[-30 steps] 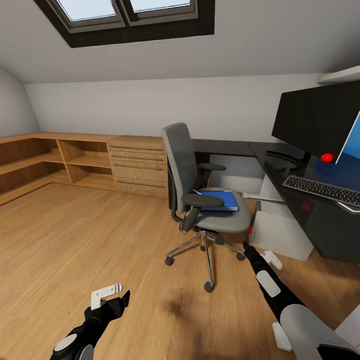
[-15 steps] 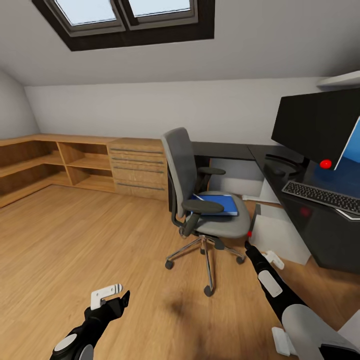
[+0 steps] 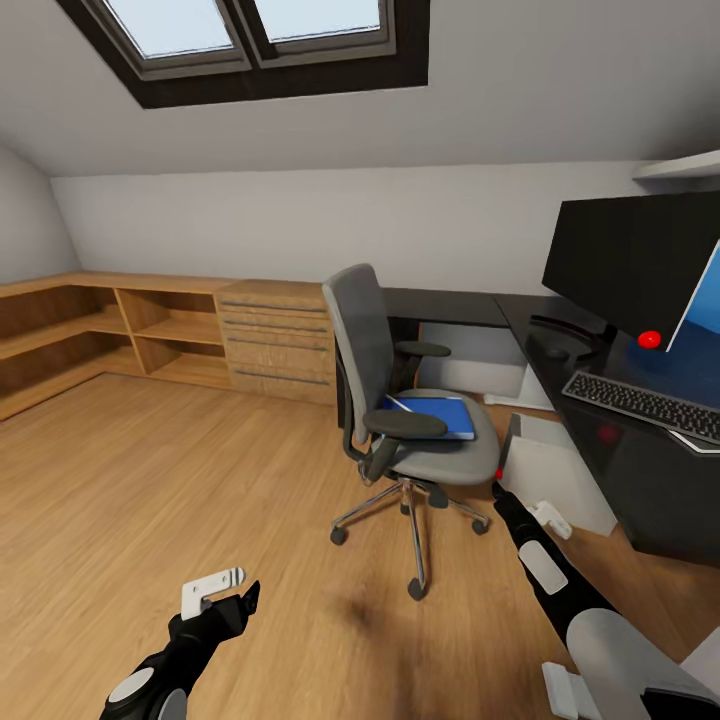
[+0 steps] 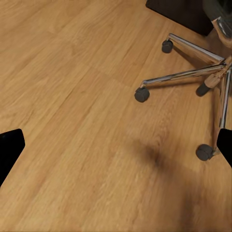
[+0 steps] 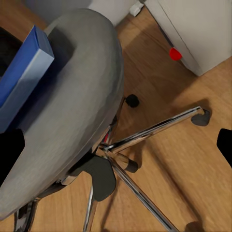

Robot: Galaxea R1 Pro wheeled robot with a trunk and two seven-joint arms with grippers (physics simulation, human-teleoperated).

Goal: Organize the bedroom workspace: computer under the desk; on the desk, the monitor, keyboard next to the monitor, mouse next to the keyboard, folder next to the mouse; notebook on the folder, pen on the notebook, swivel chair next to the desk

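Observation:
The grey swivel chair (image 3: 400, 400) stands on the wood floor, left of the black desk (image 3: 455, 305). A blue folder (image 3: 438, 416) lies on its seat, and its edge shows in the right wrist view as folder (image 5: 24, 72) on the seat of the chair (image 5: 72, 101). On the desk stand the monitor (image 3: 630, 265) and the keyboard (image 3: 645, 403). A white computer (image 3: 555, 470) box sits under the desk. My right gripper (image 3: 497, 490) is open, low beside the seat's front. My left gripper (image 3: 215, 590) is open above bare floor, left of the chair's chrome base (image 4: 193, 77).
Low light-wood cabinets and drawers (image 3: 275, 345) run along the back wall at the left. A lit blue screen shows at the desk's right edge. Skylights (image 3: 250, 30) sit in the sloped ceiling. Open wood floor (image 3: 150, 480) spreads to the left.
The whole picture has slid down a little, so the camera has moved. Both arms keep their places in the view, and both grippers stay open.

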